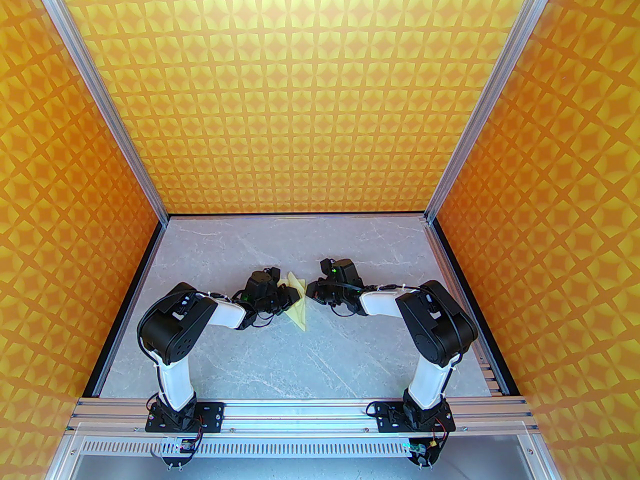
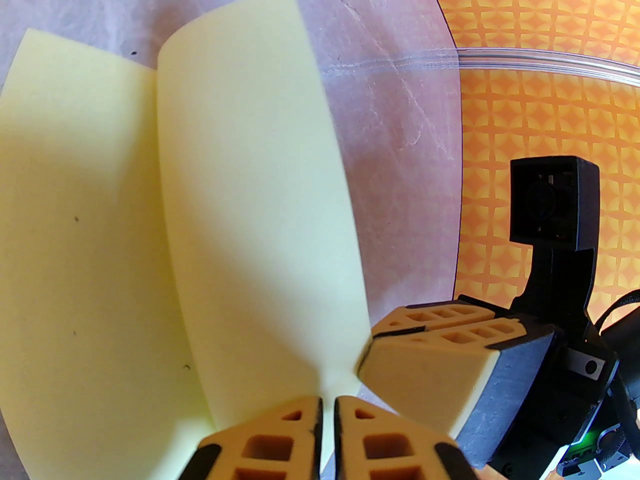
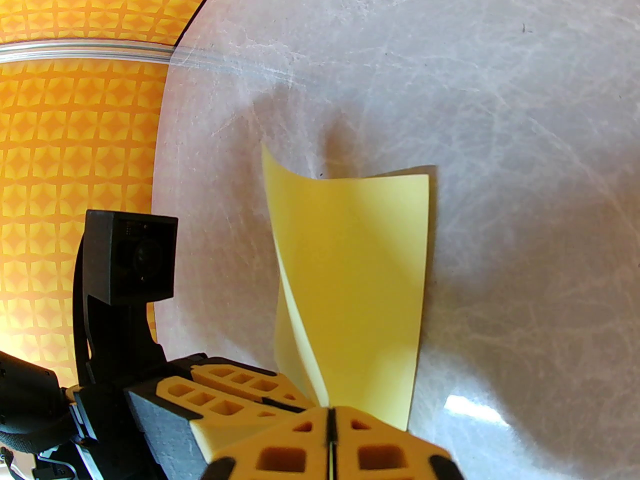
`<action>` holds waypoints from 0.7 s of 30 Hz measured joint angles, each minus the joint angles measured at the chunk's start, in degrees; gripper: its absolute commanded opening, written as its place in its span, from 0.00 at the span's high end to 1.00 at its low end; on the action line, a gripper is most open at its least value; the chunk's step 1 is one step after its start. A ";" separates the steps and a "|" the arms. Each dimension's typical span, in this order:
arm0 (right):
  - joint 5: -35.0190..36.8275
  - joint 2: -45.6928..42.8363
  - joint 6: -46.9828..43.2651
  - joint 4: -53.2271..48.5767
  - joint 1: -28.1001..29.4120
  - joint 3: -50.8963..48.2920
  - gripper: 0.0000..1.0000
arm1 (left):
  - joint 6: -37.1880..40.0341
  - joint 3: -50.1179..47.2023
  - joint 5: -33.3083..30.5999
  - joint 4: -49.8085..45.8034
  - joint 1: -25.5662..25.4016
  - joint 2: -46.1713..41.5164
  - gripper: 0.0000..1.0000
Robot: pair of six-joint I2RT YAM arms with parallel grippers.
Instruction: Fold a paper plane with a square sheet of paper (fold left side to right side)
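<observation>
The orange patterned left wall [image 1: 60, 193] meets a grey marbled table [image 1: 320, 363]. Over the table's middle the left gripper [image 2: 327, 410] is pinched narrow on the sheet [image 2: 250, 193], which curls up in two pale yellow flaps. Just to the right, the right gripper [image 3: 330, 418] is clamped tight on the same end. The far wall [image 1: 310, 93] and right wall [image 1: 575, 193] carry the same pattern.

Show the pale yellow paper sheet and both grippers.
pale yellow paper sheet [image 3: 360, 268]: right wrist view, flat middle.
left gripper [image 2: 327, 410]: left wrist view, between fingertips.
right gripper [image 3: 329, 418]: right wrist view, between fingertips.
</observation>
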 measured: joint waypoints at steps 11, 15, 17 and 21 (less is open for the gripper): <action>-0.02 0.33 -0.04 -0.44 0.00 0.68 0.84 | 0.17 0.31 0.00 -0.22 0.00 0.00 0.88; -0.07 0.44 -0.07 -0.46 0.00 1.01 0.88 | 0.17 0.33 -0.02 -0.24 0.00 0.00 0.88; -0.15 0.44 -0.24 -0.50 0.00 1.09 0.93 | 0.17 0.33 0.00 -0.24 0.00 0.00 0.88; -0.26 0.61 -0.83 -0.87 0.00 1.27 1.00 | 0.22 0.44 -0.02 -0.39 -0.02 0.00 0.88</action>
